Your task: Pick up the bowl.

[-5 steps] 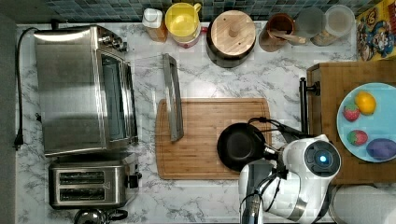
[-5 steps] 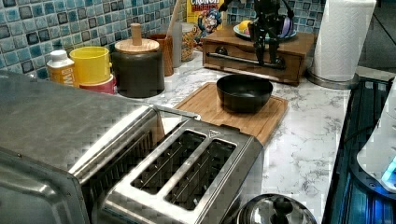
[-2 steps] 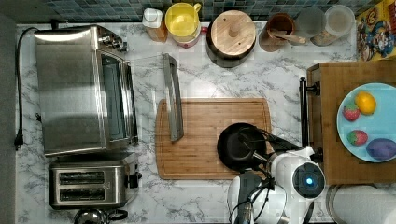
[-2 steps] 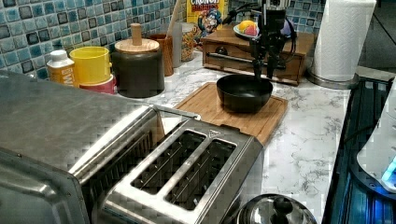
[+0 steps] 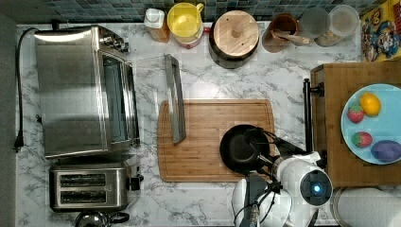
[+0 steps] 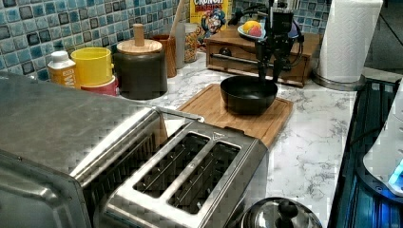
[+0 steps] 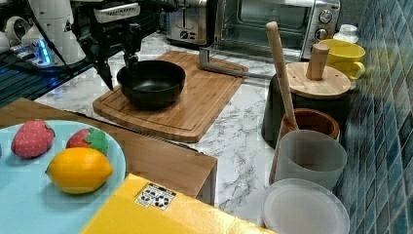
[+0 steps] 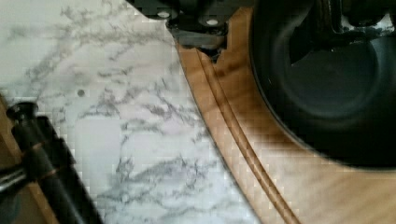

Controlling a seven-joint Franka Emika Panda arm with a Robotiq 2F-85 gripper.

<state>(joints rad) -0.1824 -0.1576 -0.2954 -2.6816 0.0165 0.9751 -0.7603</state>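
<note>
The black bowl [image 5: 241, 150] sits on the wooden cutting board [image 5: 203, 137], near the board's corner at the top view's lower right. My gripper [image 5: 263, 147] hangs low over the bowl's rim on the side nearest the wooden box. It is open. In the right view both fingers are still above the bowl's rim. The wrist view shows the same position of the gripper [image 8: 271, 35] above the bowl [image 8: 336, 98]. In the left view the gripper [image 6: 268, 71] stands at the bowl's [image 6: 248, 94] far edge.
A toaster oven [image 5: 82, 90] with its door [image 5: 174, 97] open reaches over the board's end at the top view's left. A toaster [image 5: 90, 185] stands below it. The wooden-lidded pot [image 5: 234, 35] and a yellow cup [image 5: 183, 21] line the back wall. A wooden box [image 5: 331, 118] carries a blue plate [image 5: 392, 125] of fruit.
The gripper has moved from beside the wooden box toward the bowl and come down, so its fingers are now above the rim. The bowl has stayed in place.
</note>
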